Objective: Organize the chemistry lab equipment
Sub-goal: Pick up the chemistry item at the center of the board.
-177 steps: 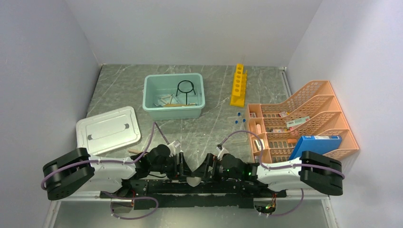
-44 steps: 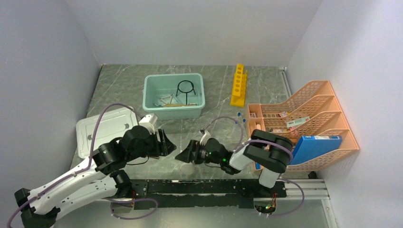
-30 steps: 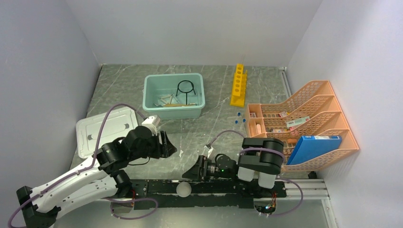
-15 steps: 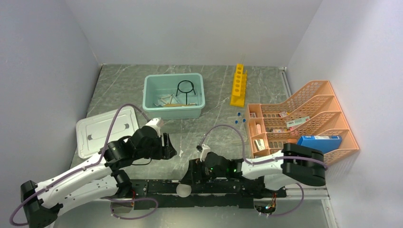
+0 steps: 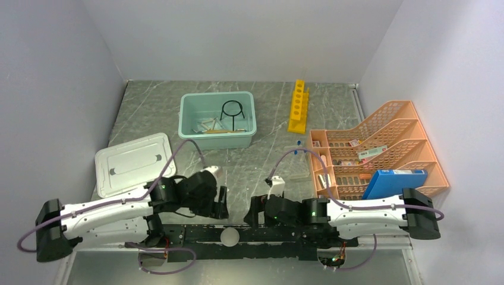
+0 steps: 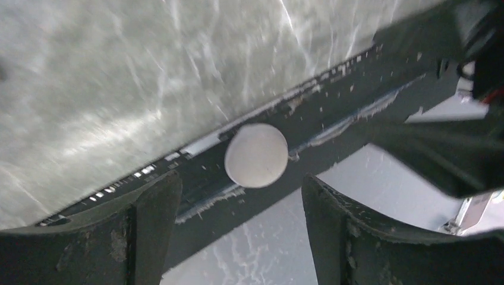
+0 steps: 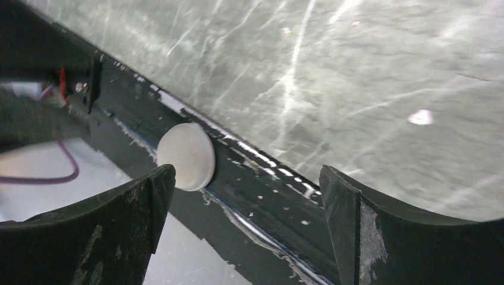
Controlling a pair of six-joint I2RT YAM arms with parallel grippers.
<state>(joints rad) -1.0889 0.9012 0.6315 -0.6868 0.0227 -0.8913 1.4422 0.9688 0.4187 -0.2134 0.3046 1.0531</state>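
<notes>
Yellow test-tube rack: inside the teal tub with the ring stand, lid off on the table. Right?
No. Top view: the yellow test-tube rack stands on the table right of the teal tub, not inside. The black ring stand is in the tub; the lid lies off on the table.

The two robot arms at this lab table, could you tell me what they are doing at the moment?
Neither arm is handling anything. The left pincer and right pincer are both open and empty, low at the near edge over the black rail with its round white knob. The black wire ring stand sits in the pale teal plastic tub; its grey-white lid lies apart on the table. The yellow plastic test-tube rack stands separately, farther right.
</notes>
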